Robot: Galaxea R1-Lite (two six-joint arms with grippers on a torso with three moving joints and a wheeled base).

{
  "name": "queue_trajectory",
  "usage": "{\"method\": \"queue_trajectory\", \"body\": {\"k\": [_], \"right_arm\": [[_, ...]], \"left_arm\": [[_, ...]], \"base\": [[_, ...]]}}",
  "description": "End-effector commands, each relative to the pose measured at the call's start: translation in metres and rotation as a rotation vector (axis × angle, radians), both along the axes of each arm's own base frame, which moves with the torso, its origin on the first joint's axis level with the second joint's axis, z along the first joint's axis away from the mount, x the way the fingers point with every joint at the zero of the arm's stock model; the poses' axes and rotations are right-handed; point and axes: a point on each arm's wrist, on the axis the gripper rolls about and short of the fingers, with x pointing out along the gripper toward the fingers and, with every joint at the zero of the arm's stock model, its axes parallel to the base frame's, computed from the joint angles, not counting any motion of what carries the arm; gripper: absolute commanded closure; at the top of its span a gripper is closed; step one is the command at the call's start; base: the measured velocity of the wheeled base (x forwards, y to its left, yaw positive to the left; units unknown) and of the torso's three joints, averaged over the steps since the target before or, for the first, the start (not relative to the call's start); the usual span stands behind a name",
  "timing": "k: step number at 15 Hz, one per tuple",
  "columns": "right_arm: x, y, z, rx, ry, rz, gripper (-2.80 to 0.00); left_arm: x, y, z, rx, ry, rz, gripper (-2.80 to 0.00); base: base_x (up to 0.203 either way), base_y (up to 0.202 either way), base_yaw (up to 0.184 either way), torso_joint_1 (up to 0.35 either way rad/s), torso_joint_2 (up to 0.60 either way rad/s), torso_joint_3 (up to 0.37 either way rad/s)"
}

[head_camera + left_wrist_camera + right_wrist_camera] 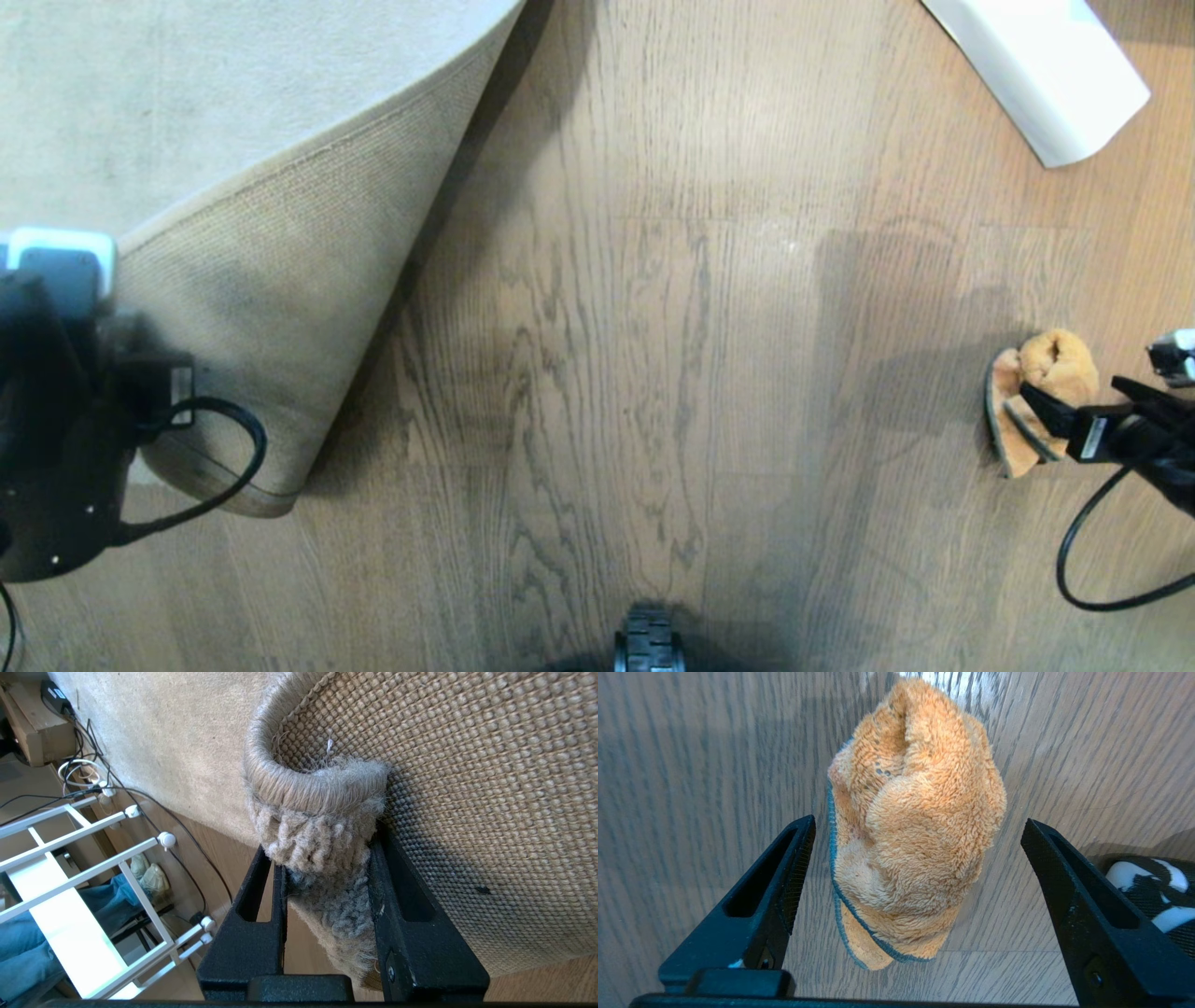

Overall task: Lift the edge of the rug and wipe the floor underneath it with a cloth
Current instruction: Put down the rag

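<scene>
Left gripper (pixel 327 891) fingers clamp the pale grey short-pile rug edge (pixel 322 812), folded back so its tan woven backing faces up — brown-grey wood-grain plank floor (pixel 597 373) beneath lies exposed. Right gripper (pixel 915 896) fingers stand wide apart, straddling the orange-tan fuzzy cloth (pixel 915 826) on the floor, well right of the rug. Judged step: cloth pickup — next, close on it, then carry it to the exposed floor.

Brown-grey wood-grain plank flooring (pixel 653 327) fills the head view, with soft shadows across it. A white rolled sheet (pixel 1046 65) lies at the far right. In the left wrist view: a white metal rack with round end caps (pixel 93 896), black and white cables (pixel 88 774) on the floor, a brown wooden furniture edge (pixel 32 732), and a person's blue-jeaned legs (pixel 28 947).
</scene>
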Motion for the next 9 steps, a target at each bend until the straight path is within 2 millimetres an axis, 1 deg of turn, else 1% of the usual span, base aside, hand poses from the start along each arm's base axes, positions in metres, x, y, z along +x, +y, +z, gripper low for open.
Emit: {"method": "queue_trajectory", "body": {"k": [1,5,9], "right_arm": [[-0.007,0.003,0.008,-0.012,-0.029,0.002,-2.8],[-0.022,0.009,0.014,-0.013,-0.044,0.042,-2.8],[-0.024,0.011,0.018,-0.025,-0.067,0.078,-2.8]], "left_arm": [[0.0,0.0,0.0,0.001,-0.003,0.005,0.0],[0.0,0.0,0.0,0.001,-0.003,0.005,0.0],[0.0,0.0,0.0,0.001,-0.003,0.005,0.0]], "base": [[0.0,0.0,0.0,0.0,0.0,0.0],[0.0,0.0,0.0,0.0,0.0,0.0],[0.0,0.0,0.0,0.0,0.0,0.0]]}}
